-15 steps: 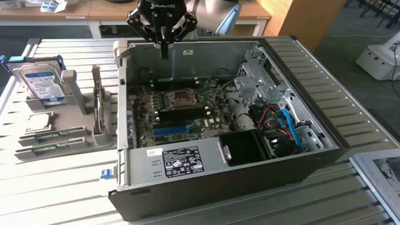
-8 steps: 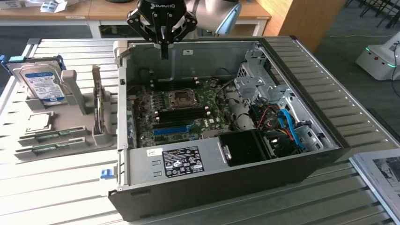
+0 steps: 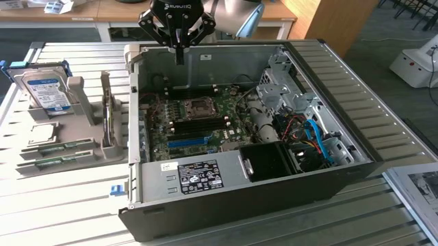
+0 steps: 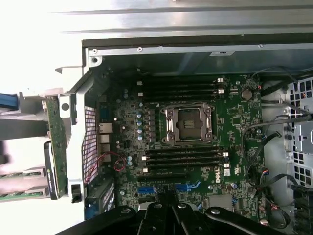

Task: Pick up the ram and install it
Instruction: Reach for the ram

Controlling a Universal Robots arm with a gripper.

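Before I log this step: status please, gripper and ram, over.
Gripper shut, nothing seen in it, over open case. Ram lies in gray holder, exterior view's left. Case side wall stands between them.

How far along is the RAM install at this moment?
Done: nothing that shows. The ram lies in the grey holder beside the case, untouched. In hand: nothing; the gripper hangs shut and empty over the open case. Left: the pickup and the seating; the motherboard's memory slots look empty.
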